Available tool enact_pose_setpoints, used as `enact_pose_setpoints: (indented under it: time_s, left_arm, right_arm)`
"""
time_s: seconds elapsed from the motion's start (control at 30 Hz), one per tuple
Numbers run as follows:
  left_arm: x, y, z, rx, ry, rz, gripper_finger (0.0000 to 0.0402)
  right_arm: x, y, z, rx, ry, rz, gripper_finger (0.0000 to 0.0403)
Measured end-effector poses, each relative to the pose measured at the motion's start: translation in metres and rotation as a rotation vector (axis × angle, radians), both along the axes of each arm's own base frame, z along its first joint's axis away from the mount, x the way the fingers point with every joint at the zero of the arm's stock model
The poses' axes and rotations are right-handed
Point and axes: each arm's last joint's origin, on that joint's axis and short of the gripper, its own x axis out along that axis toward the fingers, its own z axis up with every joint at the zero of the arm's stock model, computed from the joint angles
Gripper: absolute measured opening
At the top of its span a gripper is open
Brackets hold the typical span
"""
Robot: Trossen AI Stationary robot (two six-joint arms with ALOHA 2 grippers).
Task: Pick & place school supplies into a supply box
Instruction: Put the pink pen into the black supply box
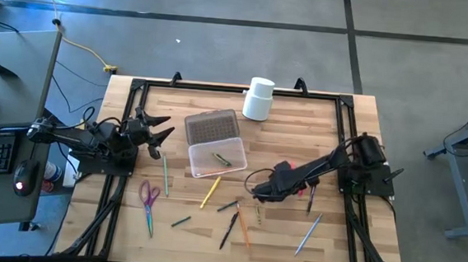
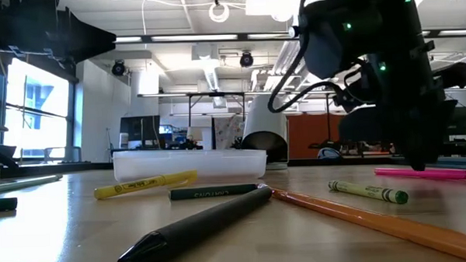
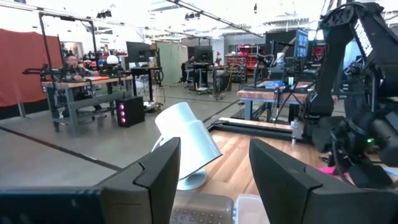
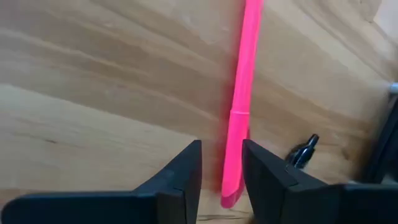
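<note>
My right gripper [image 4: 222,171] points down over a pink pen [image 4: 241,93] that lies flat on the wooden table [image 1: 291,163] [image 2: 425,173]. Its slightly open fingers stand on either side of the pen near one end. The clear supply box [image 1: 217,159] [image 2: 189,164] stands at mid table with its textured lid [image 1: 212,127] folded open, and a green crayon [image 1: 221,158] lies inside. My left gripper [image 1: 161,136] [image 3: 214,180] waits open, above the table's left part, beside the lid. My right gripper comes at the pink pen from above, with its fingers across the pen near one end [image 4: 231,186]. One finger [image 4: 264,177] stands close against the pen; I cannot tell whether it touches. The pen lies flat on the table.
A white cylinder [image 1: 258,98] [image 3: 186,143] stands behind the box. Loose on the near half of the table lie scissors [image 1: 148,199], a yellow pen [image 1: 211,192], a black pen [image 1: 229,230], an orange pencil [image 1: 244,224] and a silver pen [image 1: 308,234]. The tip of another black pen [image 4: 303,151] lies beside the pink pen.
</note>
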Motion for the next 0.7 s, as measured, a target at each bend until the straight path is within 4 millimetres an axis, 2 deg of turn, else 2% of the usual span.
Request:
enact_pose_setpoints:
  time_s: [0.23, 0.53, 0.7]
  left_arm:
    - [0.000, 0.000, 0.000, 0.000, -0.002, 0.000, 0.0225]
    - [0.000, 0.000, -0.001, 0.001, 0.006, 0.000, 0.0225]
    - [0.000, 0.000, 0.000, 0.000, 0.005, 0.002, 0.0225]
  right_arm:
    - [-0.008, -0.009, 0.008, 0.023, 0.038, -0.002, 0.0097]
    - [-0.021, -0.011, -0.019, 0.146, -0.008, 0.006, 0.0097]
    - [-0.026, -0.016, -0.028, 0.152, -0.030, 0.020, 0.0096]
